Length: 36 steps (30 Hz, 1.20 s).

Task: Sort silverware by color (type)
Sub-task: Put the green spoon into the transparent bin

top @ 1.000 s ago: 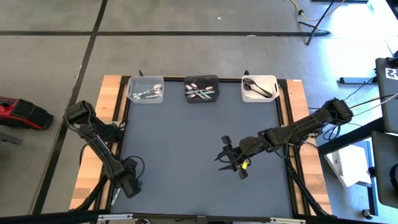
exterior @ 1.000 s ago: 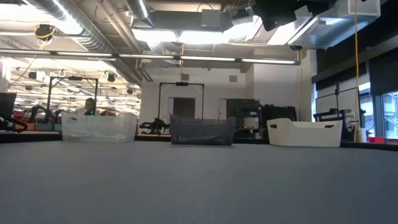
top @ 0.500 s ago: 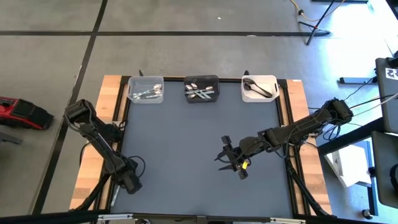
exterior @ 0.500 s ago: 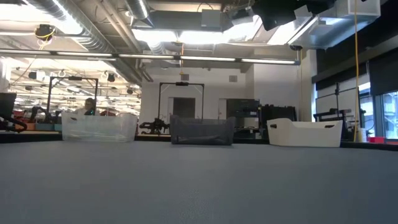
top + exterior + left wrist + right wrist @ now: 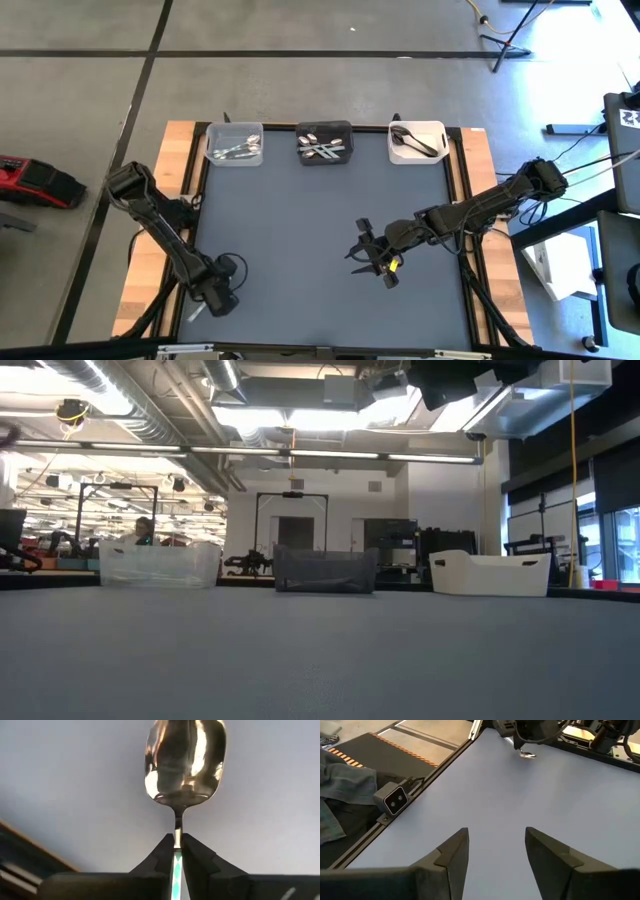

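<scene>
While the left gripper (image 5: 217, 299) sits low at the near-left corner of the table (image 5: 300, 230), its fingers (image 5: 162, 857) are clamped narrow on the handle of a shiny spoon (image 5: 184, 762), bowl pointing forward over the grey mat. Along the far edge: clear bin (image 5: 234, 146) with silver spoons, black bin (image 5: 324, 142) with more, white bin (image 5: 416, 142) with dark ones. Right gripper (image 5: 368, 257) hovers mid-table, right of centre, fingers (image 5: 452, 855) part open, holding nothing.
</scene>
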Tool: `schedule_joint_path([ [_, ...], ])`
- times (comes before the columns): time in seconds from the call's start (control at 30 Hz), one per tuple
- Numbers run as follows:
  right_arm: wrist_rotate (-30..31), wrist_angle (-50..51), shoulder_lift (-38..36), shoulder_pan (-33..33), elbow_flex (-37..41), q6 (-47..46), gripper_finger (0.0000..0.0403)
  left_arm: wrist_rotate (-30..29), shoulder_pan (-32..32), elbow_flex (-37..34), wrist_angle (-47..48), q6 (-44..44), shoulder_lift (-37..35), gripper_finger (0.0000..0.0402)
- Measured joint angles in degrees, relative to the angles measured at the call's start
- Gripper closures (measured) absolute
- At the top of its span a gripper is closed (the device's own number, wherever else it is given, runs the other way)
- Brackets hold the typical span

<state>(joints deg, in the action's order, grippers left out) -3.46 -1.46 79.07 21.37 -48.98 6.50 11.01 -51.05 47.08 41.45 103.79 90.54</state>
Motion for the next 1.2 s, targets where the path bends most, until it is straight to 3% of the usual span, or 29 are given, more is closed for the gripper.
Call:
schedule_joint_path([
  [0.2,0.0,-0.2,0.0,0.0,0.0,0.0,0.0221,-9.0,4.3,7.4,5.8,-15.3,-0.1,0.0388],
  [0.4,1.9,-3.5,0.0,0.0,0.0,2.1,0.0221,-19.6,12.9,15.1,13.6,-43.3,-0.1,0.0375],
  [0.63,14.5,-4.3,0.0,0.0,0.0,7.5,0.0221,-24.4,26.4,21.9,19.9,-72.1,-2.7,0.0381],
  [0.8,25.1,-4.3,0.0,-1.0,0.0,10.2,0.0221,-30.3,37.1,23.2,25.7,-85.9,-8.3,0.0383],
  [0.9,25.4,-4.1,0.0,-3.6,0.0,10.4,0.0221,-36.5,44.7,23.2,27.8,-95.9,-11.6,0.0384],
  [1.03,24.9,-4.4,0.0,-8.3,0.0,10.2,0.0221,-46.0,56.1,23.2,23.3,-114.3,-13.8,0.0384],
  [1.1,22.7,-4.0,0.0,-10.8,0.0,8.8,0.0221,-47.9,62.0,23.2,19.7,-124.4,-13.8,0.0384],
  [1.2,17.1,-2.0,0.0,-14.2,0.0,6.5,0.0221,-46.6,70.3,22.7,15.2,-128.7,-13.5,0.0384],
])
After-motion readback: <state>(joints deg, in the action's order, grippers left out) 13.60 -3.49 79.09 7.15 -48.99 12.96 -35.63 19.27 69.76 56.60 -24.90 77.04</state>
